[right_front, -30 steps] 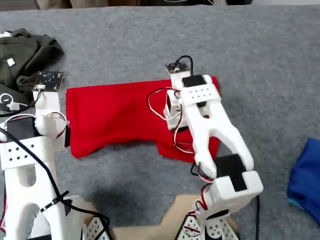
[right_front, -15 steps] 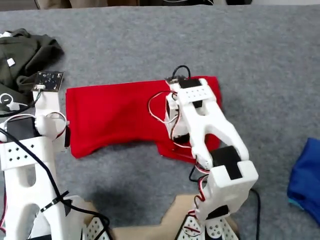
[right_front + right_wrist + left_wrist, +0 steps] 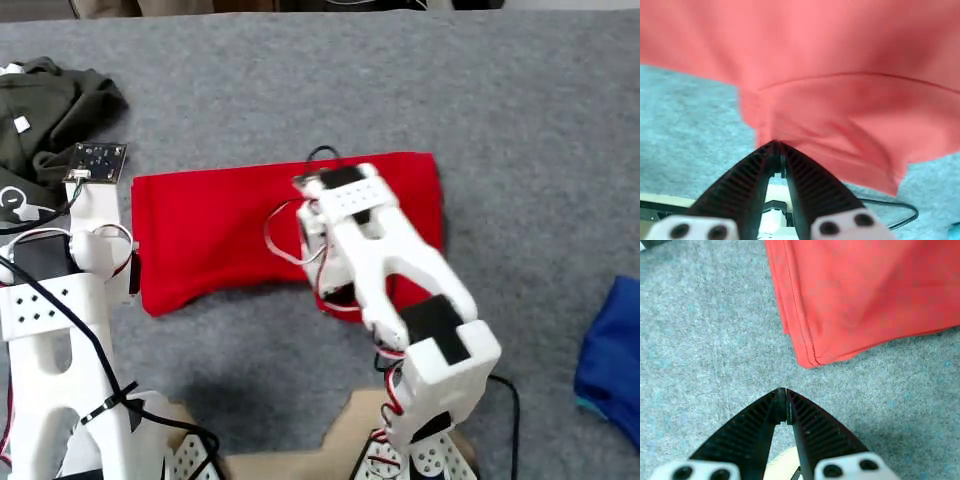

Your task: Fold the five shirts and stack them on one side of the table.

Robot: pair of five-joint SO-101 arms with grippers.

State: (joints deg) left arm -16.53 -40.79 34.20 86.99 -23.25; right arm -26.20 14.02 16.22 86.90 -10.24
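The right arm (image 3: 375,240) has swung left across the red shirt (image 3: 215,230) over the last second. Its wrist, which sat over the shirt's far right corner, now sits nearer the middle, and that corner lies uncovered. The left arm (image 3: 80,265) has not shifted, and the shirt's left half lies as it did.

In the high view the red shirt is spread across the middle of the grey table (image 3: 520,90). The right arm lies over its near right part, so I can't make out how the cloth lies beneath it; just a small red edge peeks out under the forearm.

In the right wrist view the right gripper (image 3: 776,146) has its jaws pressed together, tips right at a folded edge of the red cloth (image 3: 820,55). Nothing at that spot shows a pinch on the fabric.

In the left wrist view the left gripper (image 3: 783,395) is closed too, with nothing between its jaws. It hangs over bare grey table just beside the shirt's hemmed near left corner (image 3: 810,357), not touching it.

A dark green shirt (image 3: 50,100) lies crumpled at the far left of the table, well apart from the red one. A blue shirt (image 3: 612,350) shows at the right edge. A tan board (image 3: 300,462) lies along the near edge by the arm bases.
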